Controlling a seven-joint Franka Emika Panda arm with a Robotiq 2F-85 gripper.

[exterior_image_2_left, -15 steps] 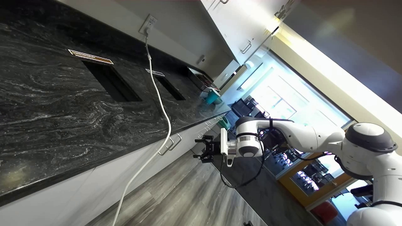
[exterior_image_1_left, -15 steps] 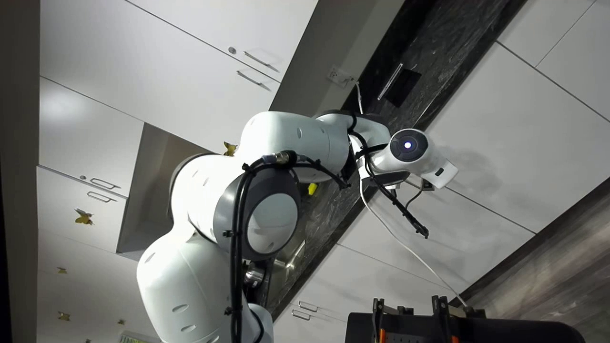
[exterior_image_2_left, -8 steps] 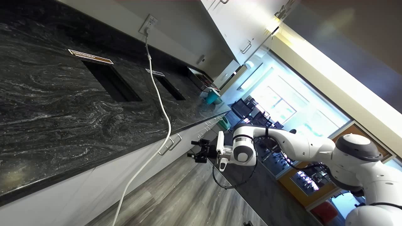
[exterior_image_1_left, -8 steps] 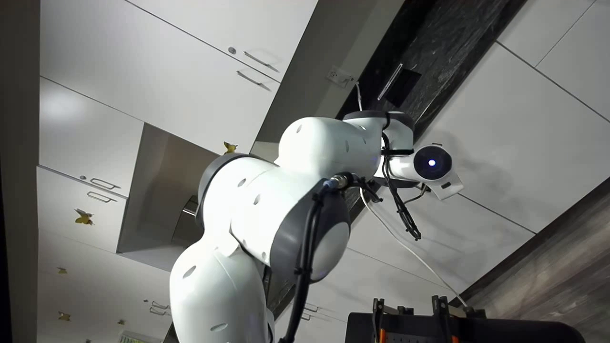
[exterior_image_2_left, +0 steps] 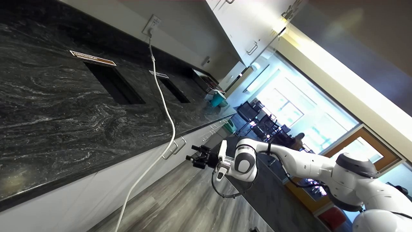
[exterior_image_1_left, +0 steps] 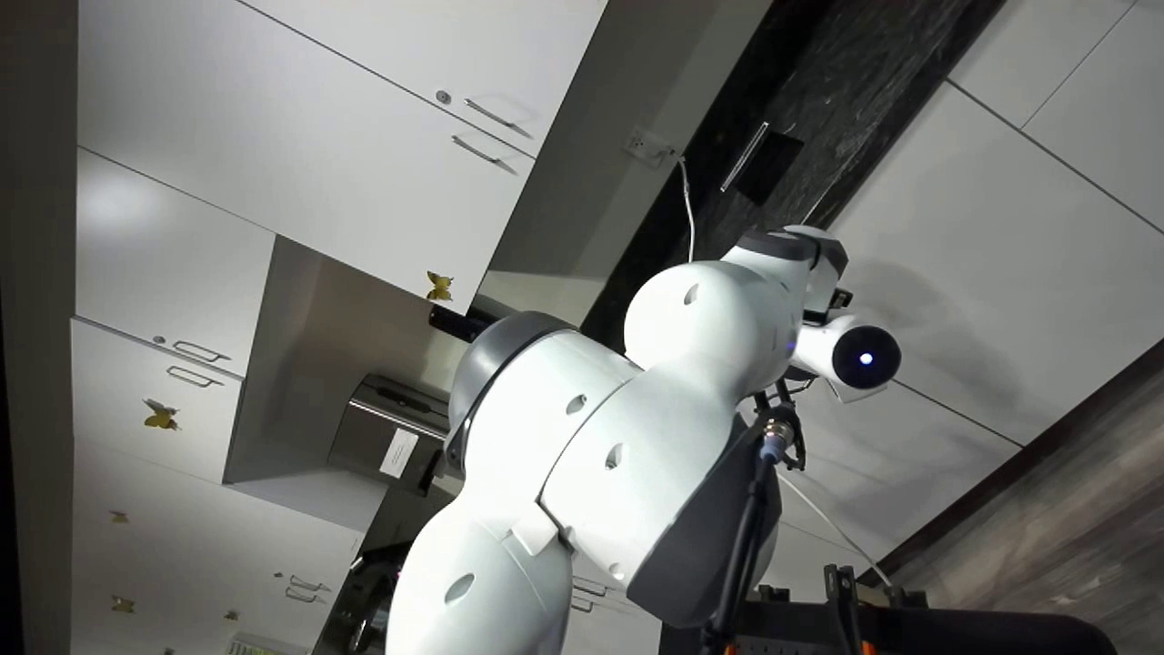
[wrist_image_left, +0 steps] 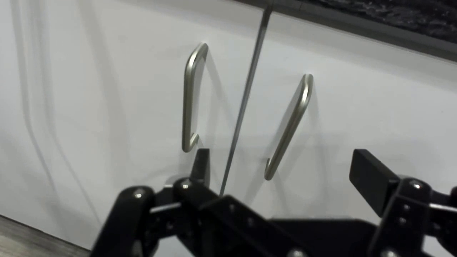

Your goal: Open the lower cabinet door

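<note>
In the wrist view two plain white lower cabinet doors stand shut side by side, a left door (wrist_image_left: 135,96) and a right door (wrist_image_left: 385,103), with a narrow seam between. Each has a slim metal bar handle beside the seam, the left handle (wrist_image_left: 187,103) and the right handle (wrist_image_left: 290,130). My gripper (wrist_image_left: 281,159) is open and empty. The right handle appears between its fingers, touching neither. In an exterior view the gripper (exterior_image_2_left: 191,152) is just short of the lower doors' handles (exterior_image_2_left: 180,145). In an exterior view the arm hides the gripper before the white lower panels (exterior_image_1_left: 1018,264).
A dark speckled counter (exterior_image_2_left: 64,106) runs above the lower doors. A white cable (exterior_image_2_left: 174,130) hangs from a wall outlet (exterior_image_2_left: 151,24) over the counter edge and down the door fronts. A black case (exterior_image_1_left: 982,628) stands near the arm. Upper cabinets (exterior_image_1_left: 300,164) hang above.
The arm has swung and reached toward the lower doors. In an exterior view the gripper has moved left and slightly down, nearer the handles. It stays open; the doors have not moved.
</note>
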